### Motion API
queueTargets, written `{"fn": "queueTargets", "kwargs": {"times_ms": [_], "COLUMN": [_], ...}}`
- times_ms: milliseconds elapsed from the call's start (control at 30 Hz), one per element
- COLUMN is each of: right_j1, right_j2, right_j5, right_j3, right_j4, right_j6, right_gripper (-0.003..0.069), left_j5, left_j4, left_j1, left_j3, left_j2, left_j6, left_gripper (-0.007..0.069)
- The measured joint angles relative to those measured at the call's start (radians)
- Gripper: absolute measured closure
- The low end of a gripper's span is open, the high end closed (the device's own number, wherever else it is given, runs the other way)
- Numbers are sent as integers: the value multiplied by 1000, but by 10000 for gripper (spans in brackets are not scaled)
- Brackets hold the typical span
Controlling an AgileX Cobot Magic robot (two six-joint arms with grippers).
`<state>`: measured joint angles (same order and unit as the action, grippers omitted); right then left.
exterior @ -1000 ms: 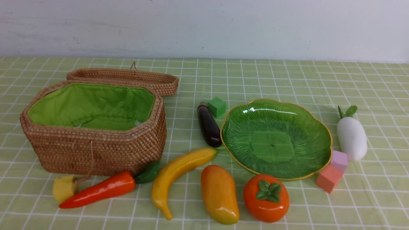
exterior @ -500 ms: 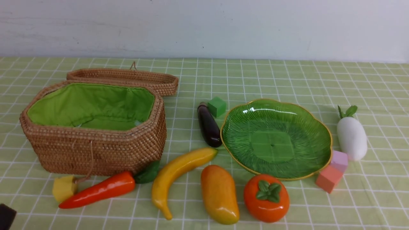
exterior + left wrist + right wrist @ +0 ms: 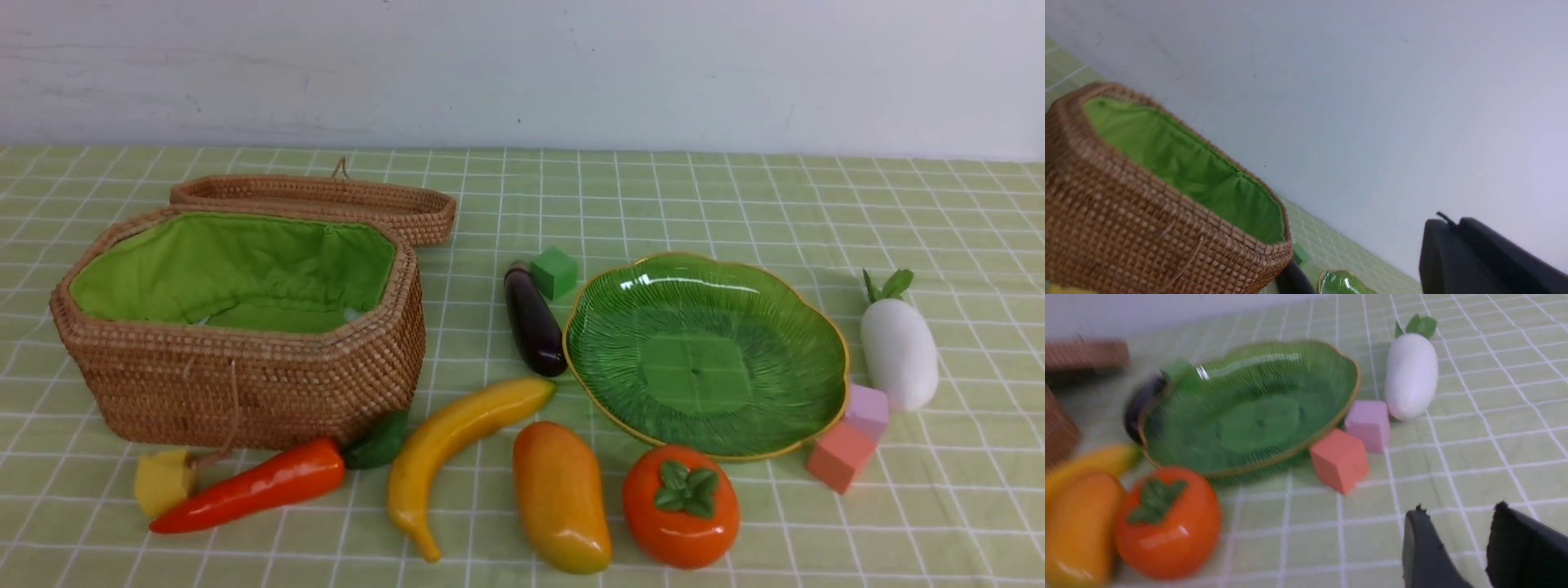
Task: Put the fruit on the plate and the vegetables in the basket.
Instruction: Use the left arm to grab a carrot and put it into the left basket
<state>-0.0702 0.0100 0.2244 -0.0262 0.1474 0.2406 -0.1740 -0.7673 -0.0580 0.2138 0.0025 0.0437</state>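
The left tool (image 3: 1449, 223), at the lower right of the left wrist view, has just snapped closed on nothing. Its two dark fingers (image 3: 1437, 257) meet with no gap, with the basket (image 3: 245, 384) at the left of that view. Half a second back a dark tip showed in the lower-left corner of the front view; now that corner shows only table (image 3: 735, 204).

The right tool (image 3: 1458, 510), low right in its own wrist view, stands part open and empty.

Nothing else has shifted:
- **Fruit:** the banana (image 3: 457, 441), mango (image 3: 559, 498) and persimmon (image 3: 682, 506) lie along the bottom centre, off the bare plate (image 3: 702, 359).
- **Vegetables:** the eggplant (image 3: 532, 320) lies just beside the plate's left rim, the radish (image 3: 898, 351) at right, and the chili pepper (image 3: 253, 486) at lower left by the basket's front wall.

Sorting, I judge, has not started.
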Motion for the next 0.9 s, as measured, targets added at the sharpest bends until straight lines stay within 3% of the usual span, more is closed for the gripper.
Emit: {"fn": "queueTargets", "kwargs": {"times_ms": [200,333,467,633,900], "right_j1": [0,-9,-71,-139,-180], "right_j2": [0,-4,-106,-249,-457], "right_j5": [-176,-75,189,448,769], "right_j3": [0,72,304,564,882], "right_j4": [189,243,238,236,235], "right_j6": [140,153,-11,-203,-393], "right_gripper": [418,440,503,554,567], "left_j5": [-198,-344,-427,-485,-697], "left_j4": [47,57,120,268,555], "left_j1": [0,-4,-62,-127,-251], "left_j3": [171,272,356,413,583], "left_j2": [143,294,436,556,783], "left_j6": [169,269,352,371,373], "left_gripper": [638,638,638,638,638]}}
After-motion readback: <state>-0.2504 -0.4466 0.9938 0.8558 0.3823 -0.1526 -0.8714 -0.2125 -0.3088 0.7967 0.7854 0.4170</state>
